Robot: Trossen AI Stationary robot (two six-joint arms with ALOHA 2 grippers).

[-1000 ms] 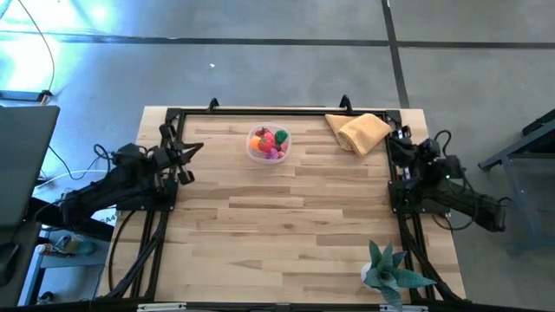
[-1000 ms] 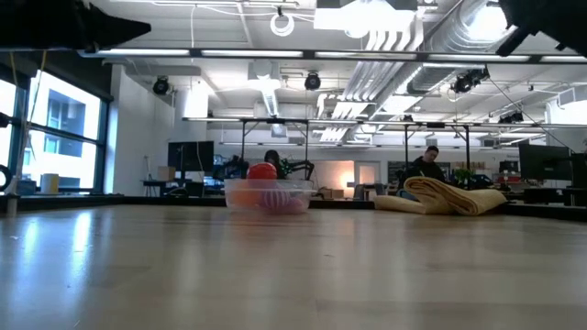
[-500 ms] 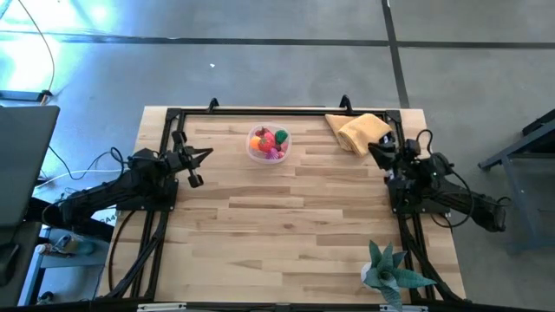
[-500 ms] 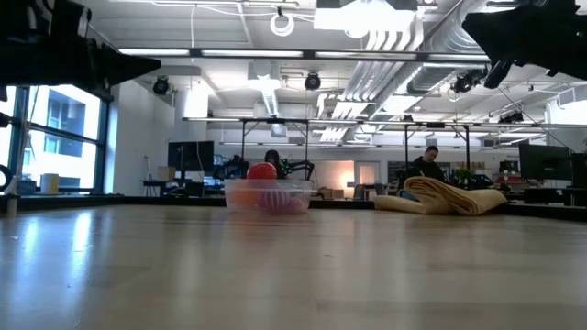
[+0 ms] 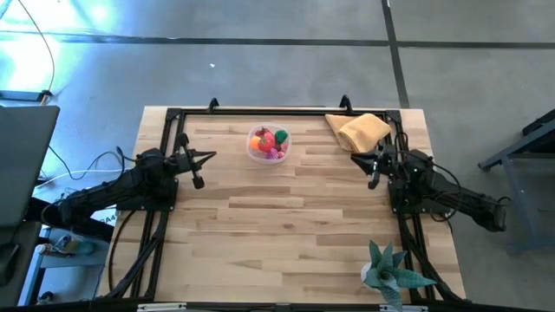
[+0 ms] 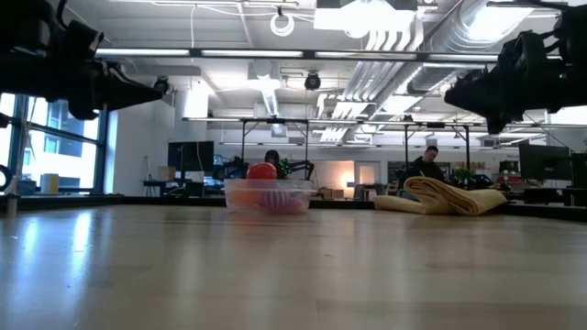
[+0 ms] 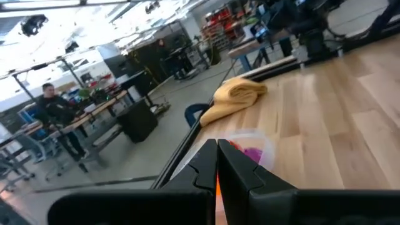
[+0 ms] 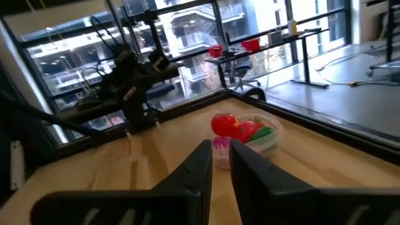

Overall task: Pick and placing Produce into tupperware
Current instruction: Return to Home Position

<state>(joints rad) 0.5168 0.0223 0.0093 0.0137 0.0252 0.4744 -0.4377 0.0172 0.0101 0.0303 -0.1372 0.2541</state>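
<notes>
Both arms idle, nothing in hand. Nearest the low camera, at the right-hand corner of the table [image 5: 286,227], stands a teal spiky plant [image 5: 395,270], well apart from everything else

Mid-table: the left gripper [image 5: 201,162] reaches in over the left edge, aimed across toward the right side. Its wrist view shows the two fingers pressed together with nothing between them. The right gripper [image 5: 360,162] reaches in over the right edge, pointing back at the left one. It is near the tan cloth [image 5: 358,132] but not touching it. Its fingers are all but closed, only a thin slit between them, nothing gripped. In the low view both hang well above the boards

Far side: the tupperware [image 5: 250,149] sits upright on the wood near the far rail, slightly left of centre. All the produce [image 5: 267,141] I can see is inside it: red, orange, magenta and green pieces piled together, with the red one poking above the rim in the low view. The tan cloth lies loosely folded over at the far right corner, to the right of the tupperware and apart from it

Beyond the table is an open workshop with desks and frames. A person [image 6: 427,162] sits at a desk behind the cloth
</notes>
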